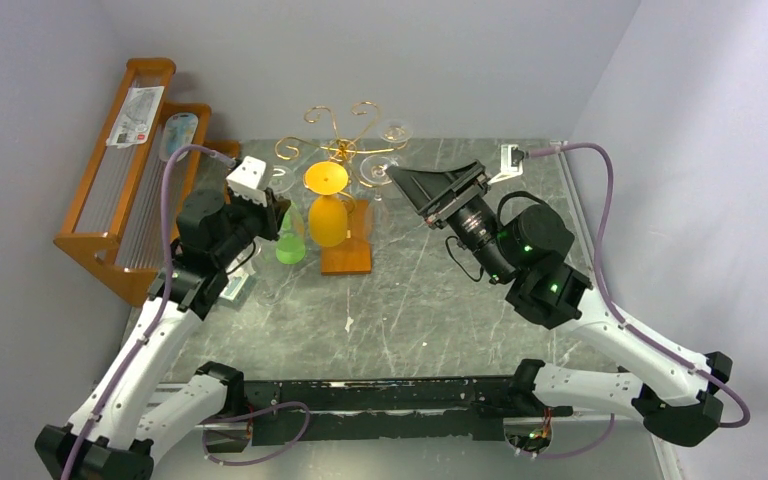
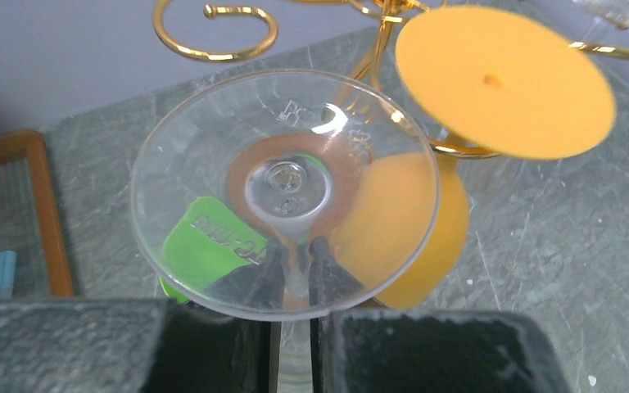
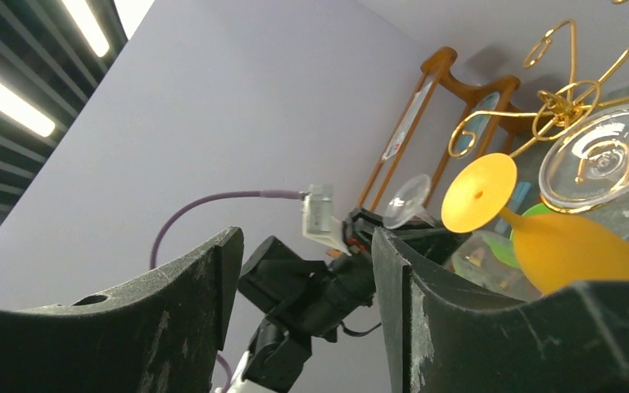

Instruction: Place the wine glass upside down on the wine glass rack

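Left gripper (image 2: 295, 274): closed on the clear stem of the wine glass (image 2: 285, 188), one finger (image 2: 266, 274) on each side of the stem.

The glass is inverted, with its clear foot uppermost and its clear bowl hanging below. It is in the air at the left side of the rack (image 1: 344, 150), just beside an orange glass (image 1: 327, 220) that hangs foot-up from a rack arm. In the left wrist view, a gold curl of the rack lies just past the far rim of the foot. Whether the two touch cannot be determined. The stem is not seen inside any curl.

Right gripper (image 3: 305, 237): jaws partly open with nothing between them. It is raised above the table (image 1: 440, 300) to the right of the rack and points towards it.

Two clear glasses (image 1: 380, 168) hang on the right side of the rack. The rack's base (image 1: 348, 255) lies flat on the table. A wooden shelf (image 1: 110, 200) stands at the far left, against the wall.
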